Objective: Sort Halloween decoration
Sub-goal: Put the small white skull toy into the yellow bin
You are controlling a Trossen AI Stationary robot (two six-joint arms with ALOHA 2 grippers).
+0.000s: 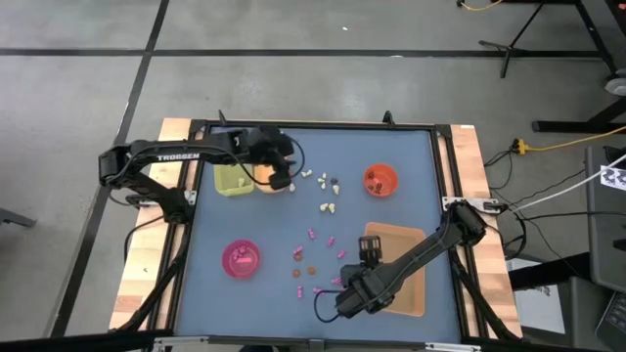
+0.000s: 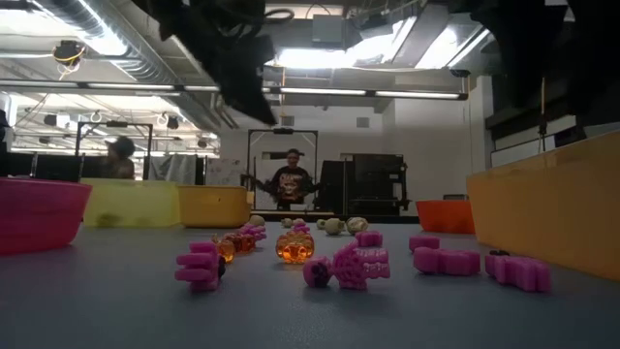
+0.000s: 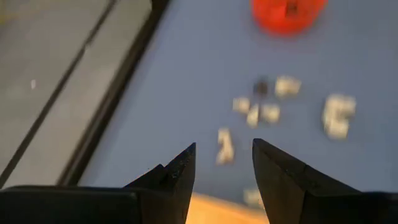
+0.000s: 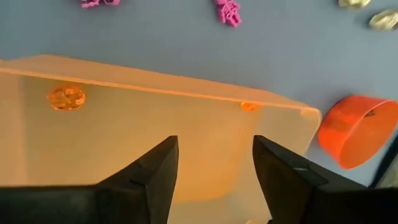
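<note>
The Halloween decoration lies scattered mid-table. Cream trinkets (image 1: 327,206) sit toward the far side, pink ones (image 1: 313,236) and a few orange-brown ones (image 1: 308,267) nearer. My right gripper (image 4: 214,142) hangs open over the tan tray (image 1: 396,284), where an orange trinket (image 4: 66,97) rests on the floor and another (image 4: 249,106) at the wall. My left gripper (image 3: 224,146) is open and tilted down above the orange tray's edge (image 3: 217,211) at the far left, with cream trinkets (image 3: 261,112) ahead of it. Neither gripper holds anything.
A green tray (image 1: 233,179) stands beside the orange tray (image 1: 264,177). A red bowl (image 1: 380,180) sits at the far right and a pink bowl (image 1: 241,258) at the near left. A black frame (image 1: 313,125) borders the blue table.
</note>
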